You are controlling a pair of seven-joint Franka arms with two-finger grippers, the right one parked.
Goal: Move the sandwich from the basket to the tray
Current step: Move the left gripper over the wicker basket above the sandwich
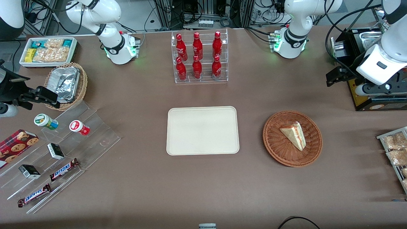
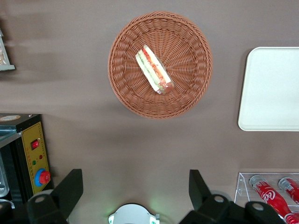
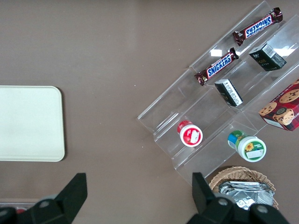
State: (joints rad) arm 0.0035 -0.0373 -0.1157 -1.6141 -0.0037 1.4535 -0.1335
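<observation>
1. Nearest the front camera: Snickers bars [image 1: 63, 170] on a clear stepped acrylic stand [image 1: 95, 140], toward the parked arm's end of the table.
2. Mid-table: cream-white tray [image 1: 178, 146], bare, beside the reddish-brown wicker basket [image 1: 276, 149], the two well apart.
3. In the basket: sandwich [image 1: 294, 135], a triangular wedge lying on its side, red and green filling layers showing along one edge.
4. Likely light, soft and easily crushed; probably best pinched across the two flat bread faces near the thick middle, with gentle closing so the layers do not slide apart.
5. Farther off: rack of red cola bottles [image 1: 198, 57].
6. Gripper [image 2: 135, 186] held high above bare table, farther from the front camera than the basket, fingers spread wide, holding nothing.
</observation>
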